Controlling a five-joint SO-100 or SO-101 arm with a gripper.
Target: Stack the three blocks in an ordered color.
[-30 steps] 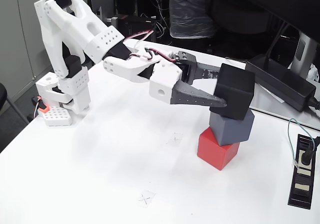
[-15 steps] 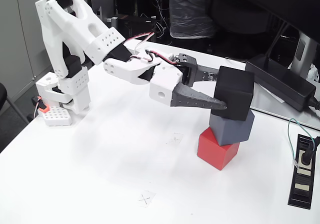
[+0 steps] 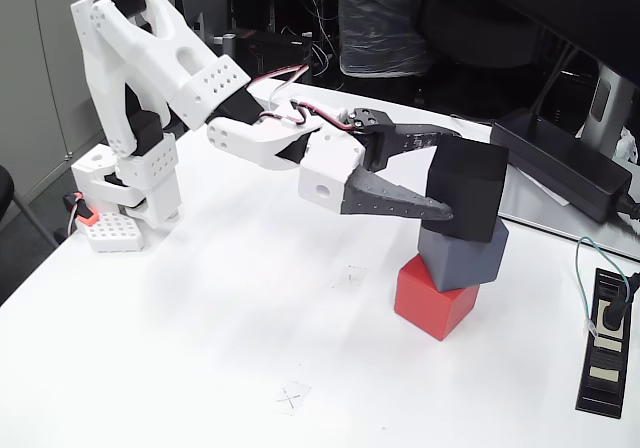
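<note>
On the white table, a stack of three blocks stands right of centre in the fixed view. The red block (image 3: 432,297) is at the bottom, the blue-grey block (image 3: 463,254) sits on it, and the black block (image 3: 468,190) is on top, slightly turned and overhanging. My gripper (image 3: 450,175) reaches in from the left at the black block's height. It is open: the far finger (image 3: 415,141) has swung clear of the block's back edge, and the near grey finger (image 3: 395,198) still has its tip at the block's front face.
The arm's white base (image 3: 130,183) stands at the table's left. A long black power brick (image 3: 565,163) lies behind the stack at right. A black power strip (image 3: 607,343) with a cable sits at the right edge. Pencil crosses (image 3: 291,398) mark the table's front middle.
The far finger has swung away from the black block, opening the gripper. The black block has settled onto the blue-grey block, and the arm has barely shifted.
</note>
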